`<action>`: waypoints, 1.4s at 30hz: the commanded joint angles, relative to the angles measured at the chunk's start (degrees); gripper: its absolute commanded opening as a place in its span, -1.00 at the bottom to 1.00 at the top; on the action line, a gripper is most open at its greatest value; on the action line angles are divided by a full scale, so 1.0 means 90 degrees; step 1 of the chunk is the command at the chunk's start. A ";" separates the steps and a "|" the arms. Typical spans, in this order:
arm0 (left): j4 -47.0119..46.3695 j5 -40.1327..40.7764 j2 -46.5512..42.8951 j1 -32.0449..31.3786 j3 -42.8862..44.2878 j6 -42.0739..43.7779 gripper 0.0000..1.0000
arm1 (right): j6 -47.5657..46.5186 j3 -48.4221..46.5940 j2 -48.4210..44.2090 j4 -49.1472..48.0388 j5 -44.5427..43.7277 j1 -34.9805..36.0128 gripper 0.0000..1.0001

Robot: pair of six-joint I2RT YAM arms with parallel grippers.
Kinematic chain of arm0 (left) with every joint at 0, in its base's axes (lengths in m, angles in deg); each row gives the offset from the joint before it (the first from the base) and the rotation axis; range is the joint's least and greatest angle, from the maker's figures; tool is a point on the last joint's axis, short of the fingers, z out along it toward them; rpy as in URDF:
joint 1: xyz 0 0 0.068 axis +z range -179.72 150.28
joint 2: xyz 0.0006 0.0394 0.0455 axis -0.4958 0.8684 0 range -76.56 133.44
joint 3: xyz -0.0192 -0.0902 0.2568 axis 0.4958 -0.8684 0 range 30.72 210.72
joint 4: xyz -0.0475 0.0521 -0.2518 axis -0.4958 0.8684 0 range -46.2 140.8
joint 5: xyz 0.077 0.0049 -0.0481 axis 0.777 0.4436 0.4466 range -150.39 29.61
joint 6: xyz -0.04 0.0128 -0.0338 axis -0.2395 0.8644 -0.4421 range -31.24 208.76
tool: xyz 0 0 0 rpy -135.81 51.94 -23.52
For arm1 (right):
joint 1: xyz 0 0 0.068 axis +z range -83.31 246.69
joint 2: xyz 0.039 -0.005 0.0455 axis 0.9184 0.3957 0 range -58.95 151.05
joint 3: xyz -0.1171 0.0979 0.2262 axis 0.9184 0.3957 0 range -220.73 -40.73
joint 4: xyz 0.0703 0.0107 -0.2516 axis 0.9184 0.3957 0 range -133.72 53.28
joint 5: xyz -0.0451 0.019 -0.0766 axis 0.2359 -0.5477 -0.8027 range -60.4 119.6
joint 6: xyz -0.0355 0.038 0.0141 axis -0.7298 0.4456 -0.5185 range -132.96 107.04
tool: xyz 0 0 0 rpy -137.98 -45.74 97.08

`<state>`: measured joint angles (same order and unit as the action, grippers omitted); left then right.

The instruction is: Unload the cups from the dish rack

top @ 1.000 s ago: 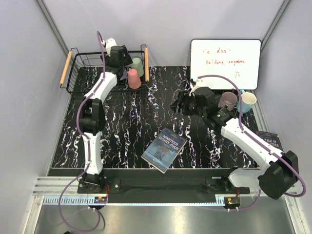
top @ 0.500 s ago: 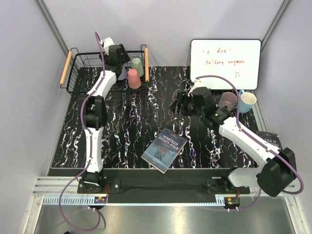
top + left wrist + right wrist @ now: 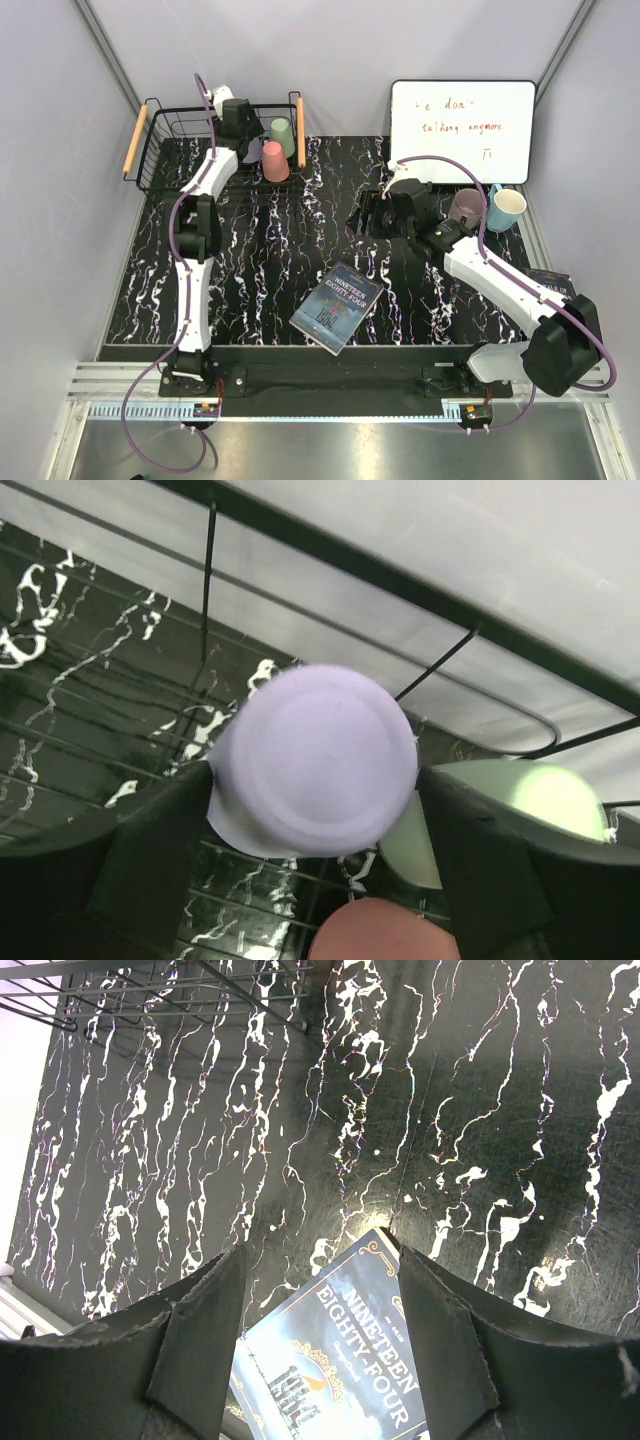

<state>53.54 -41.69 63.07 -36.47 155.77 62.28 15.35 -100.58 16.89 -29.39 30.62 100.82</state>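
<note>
The black wire dish rack (image 3: 165,150) stands at the back left. My left gripper (image 3: 248,140) reaches down into it. Seen from the left wrist, an upturned lilac cup (image 3: 315,760) fills the gap, and both fingers (image 3: 160,850) touch its sides. A pale green cup (image 3: 282,133) (image 3: 540,790) and a salmon pink cup (image 3: 275,162) (image 3: 385,930) stay in the rack beside it. A mauve cup (image 3: 466,207) and a light blue cup (image 3: 506,208) stand upright on the mat at the right. My right gripper (image 3: 362,215) (image 3: 322,1330) hovers open and empty over the mat.
A blue book (image 3: 338,307) (image 3: 350,1380) lies in the middle of the marbled mat. A whiteboard (image 3: 462,130) leans at the back right behind the two set-down cups. A second book (image 3: 555,285) lies at the right edge. The rack's wooden handles (image 3: 134,140) flank it.
My left gripper has shifted slightly within the rack and its jaws have narrowed onto the lilac cup. My right gripper has barely moved, still left of the mauve and blue cups.
</note>
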 commanded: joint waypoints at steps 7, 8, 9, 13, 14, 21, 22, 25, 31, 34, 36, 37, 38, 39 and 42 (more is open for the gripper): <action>-0.0437 -0.0329 -0.0124 0.0046 0.0129 0.0081 -0.44 | -0.0031 0.0020 0.0002 -0.0322 -0.0074 0.0036 0.40; -0.0437 -0.0349 -0.0153 0.0046 0.0099 0.0091 -0.64 | -0.0021 0.0039 -0.0017 -0.0322 -0.0074 0.0036 0.41; -0.0418 -0.0349 -0.0182 0.0046 0.0070 0.0081 -0.85 | -0.0012 0.0039 -0.0018 -0.0322 -0.0074 0.0036 0.40; -0.0467 -0.0349 -0.0407 0.0036 -0.0309 0.0052 -1.00 | 0.0028 0.0069 -0.0066 -0.0332 -0.0045 0.0026 0.40; -0.0457 -0.0339 -0.0465 0.0036 -0.0379 0.0052 -1.00 | 0.0037 0.0078 -0.0095 -0.0332 -0.0045 0.0036 0.40; -0.1217 -0.0037 -0.2085 0.0017 -0.2165 -0.0017 -1.00 | 0.0018 0.0108 -0.0369 -0.0400 -0.0074 0.0036 0.40; -0.1180 -0.0066 -0.2416 0.0017 -0.2215 0.0003 -1.00 | -0.0011 0.0088 -0.0418 -0.0401 -0.0267 0.0036 0.40; -0.0887 -0.0183 -0.3002 0.0017 -0.2235 0.0022 -1.00 | -0.0021 0.0107 -0.0691 -0.0468 -0.0298 0.0026 0.40; -0.0799 -0.0689 -0.4331 -0.0012 -0.2974 -0.0182 -1.00 | 0.0271 0.0312 -0.1247 -0.0634 -0.0132 0.0036 0.40; -0.1062 -0.1332 -0.5258 -0.0061 -0.3677 -0.0387 -1.00 | 0.0389 0.0362 -0.1424 -0.0761 0.0102 0.0036 0.39; -0.1364 -0.1724 -0.5998 -0.0090 -0.4429 -0.0728 -1.00 | 0.0428 0.0332 -0.1521 -0.0801 0.0180 0.0026 0.39; -0.1433 -0.2229 -0.6206 -0.0091 -0.4674 -0.1010 -1.00 | 0.0457 0.0332 -0.1570 -0.0888 0.0257 0.0036 0.39; -0.1559 -0.2427 -0.6479 -0.0100 -0.5179 -0.1139 -1.00 | 0.0477 0.0332 -0.1686 -0.0937 0.0287 0.0026 0.39; -0.1667 -0.2603 -0.6897 -0.0139 -0.5406 -0.1285 -1.00 | 0.0496 0.0332 -0.1755 -0.0976 0.0326 0.0036 0.40; -0.2387 -0.3423 -0.7815 -0.0197 -0.6548 -0.1988 -1.00 | 0.0535 0.0323 -0.2009 -0.1191 0.0579 0.0026 0.40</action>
<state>42.02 -59.51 1.17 -37.28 107.55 53.56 18.96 -97.30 2.86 -34.97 32.32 100.82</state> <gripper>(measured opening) 0.647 0.698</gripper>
